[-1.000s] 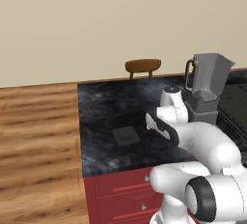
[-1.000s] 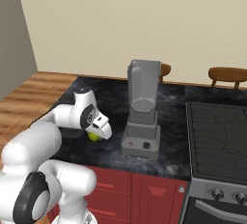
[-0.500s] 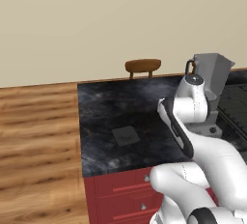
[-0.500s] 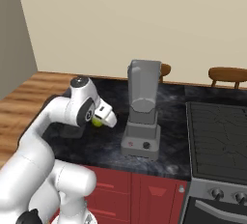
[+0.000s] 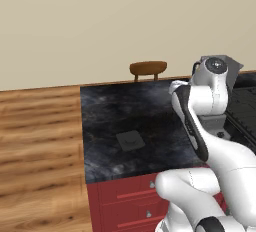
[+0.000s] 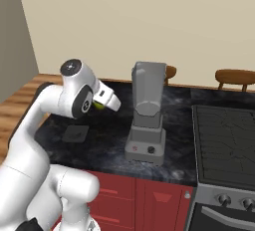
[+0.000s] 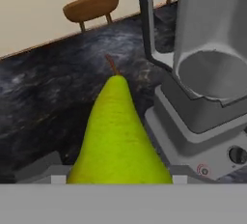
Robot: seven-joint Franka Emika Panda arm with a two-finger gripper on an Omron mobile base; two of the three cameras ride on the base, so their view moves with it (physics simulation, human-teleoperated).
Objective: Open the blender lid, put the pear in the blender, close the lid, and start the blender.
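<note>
On the dark marbled counter (image 5: 115, 111), blender (image 6: 147, 113) uncapped, blender lid (image 5: 130, 140) flat aside, pear (image 7: 118, 136) pinched aloft between gripper (image 6: 102, 105) fingers, left of jar.

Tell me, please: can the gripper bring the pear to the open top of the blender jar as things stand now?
Probably yes. The gripper holds the pear beside the blender, the blender lid lies flat on the counter, and nothing stands between. It must rise first, since the rim is above it.
</note>
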